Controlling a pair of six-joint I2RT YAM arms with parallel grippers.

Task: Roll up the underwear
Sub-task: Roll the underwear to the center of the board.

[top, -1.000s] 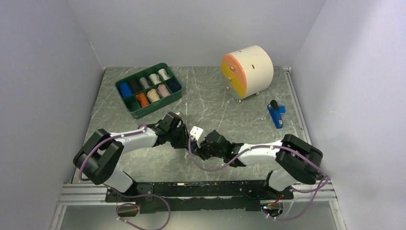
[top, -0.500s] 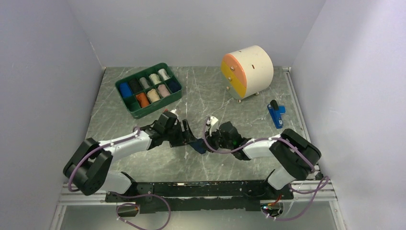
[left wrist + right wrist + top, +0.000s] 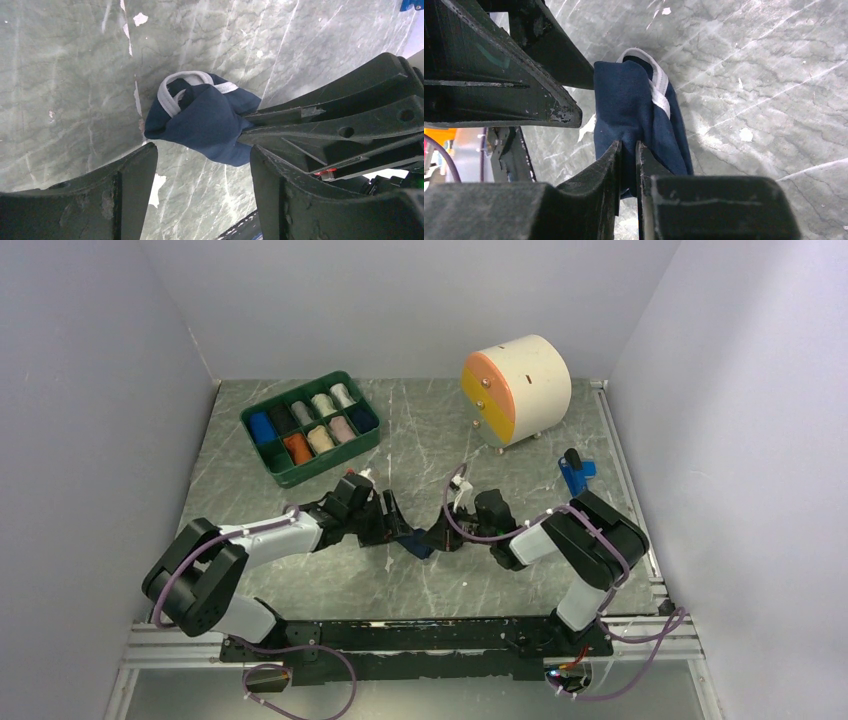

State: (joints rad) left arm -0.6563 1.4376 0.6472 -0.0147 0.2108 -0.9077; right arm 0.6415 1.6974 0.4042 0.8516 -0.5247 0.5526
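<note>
The navy blue underwear (image 3: 418, 545) with white edge trim lies bunched into a loose bundle on the marble table, between my two grippers. My right gripper (image 3: 629, 145) is shut on a fold at its near end; the cloth (image 3: 624, 100) runs out from between the fingers. My left gripper (image 3: 202, 152) stands open just left of the bundle (image 3: 207, 122), its fingers either side with bare table between them and nothing held. In the top view the left gripper (image 3: 395, 525) and right gripper (image 3: 438, 538) meet at the middle of the table. No orange-rust garment shows loose on the table.
A green tray (image 3: 285, 472) with several coloured cloth rolls stands at the back left. A round cream drawer unit (image 3: 515, 388) with an orange and yellow face sits at the back right. A blue tool (image 3: 575, 478) lies near the right wall.
My left gripper opened and let go of the cloth. The right gripper shut on the navy bundle, and its arm swung back and to the right.
</note>
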